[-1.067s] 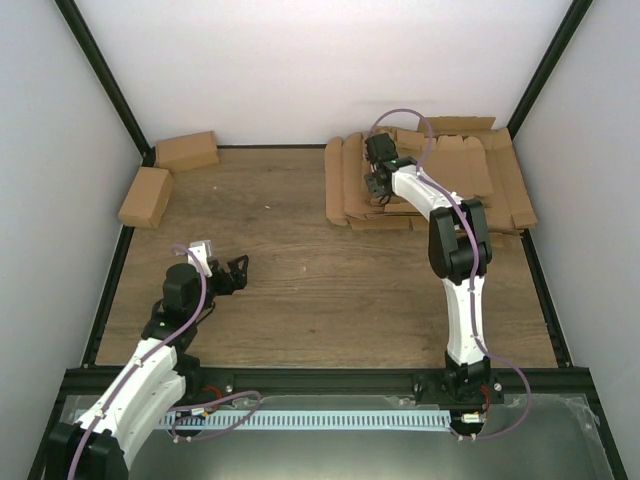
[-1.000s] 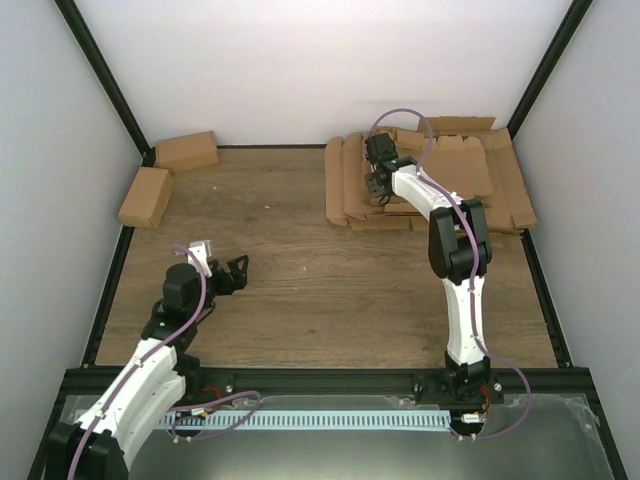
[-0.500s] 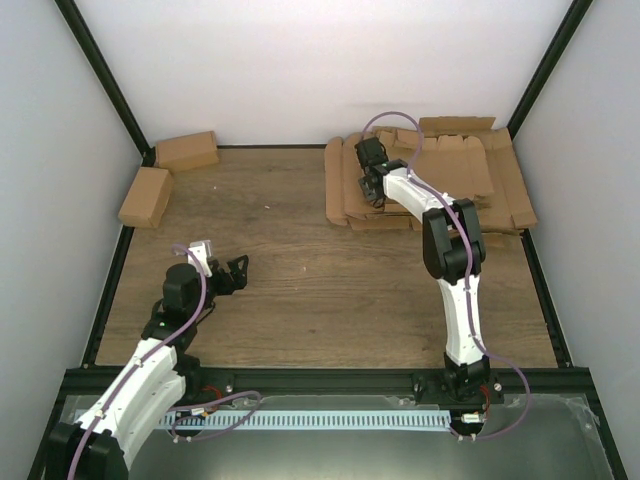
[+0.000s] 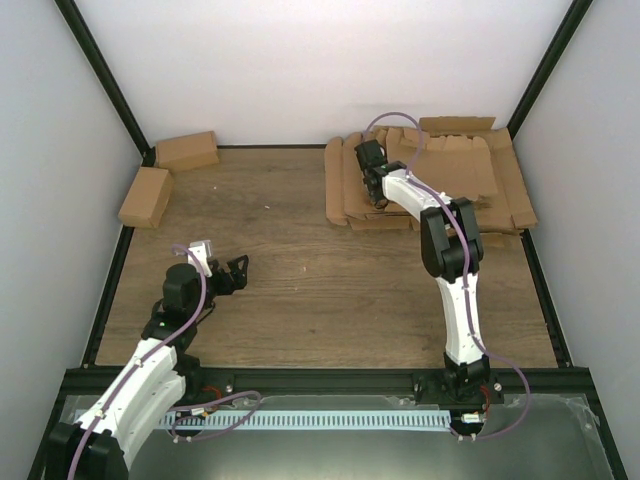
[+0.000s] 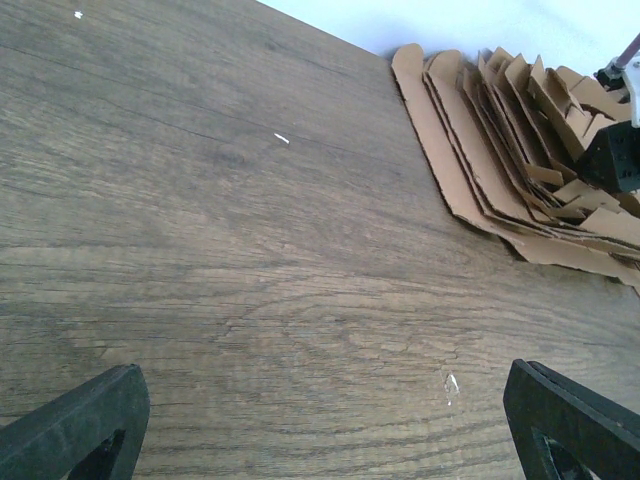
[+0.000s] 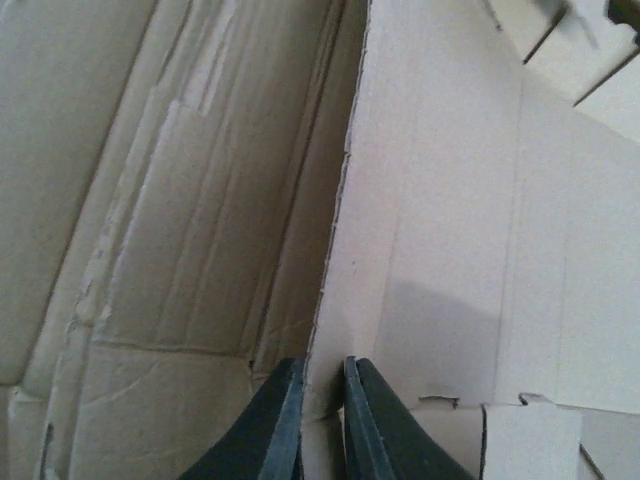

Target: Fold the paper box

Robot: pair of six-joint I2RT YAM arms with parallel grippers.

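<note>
The desk carries a stack of blanks in its far right corner. The paper box seems to be its top sheet. I judge it light, thin and easily creased, best held by an edge near a fold. My right fingers pinch its raw edge; my left fingers hang spread wide toward the left edge.

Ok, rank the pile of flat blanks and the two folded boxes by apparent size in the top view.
1. Pile of flat blanks.
2. Back-wall folded box and left-wall folded box: these look alike, so unranked.
</note>
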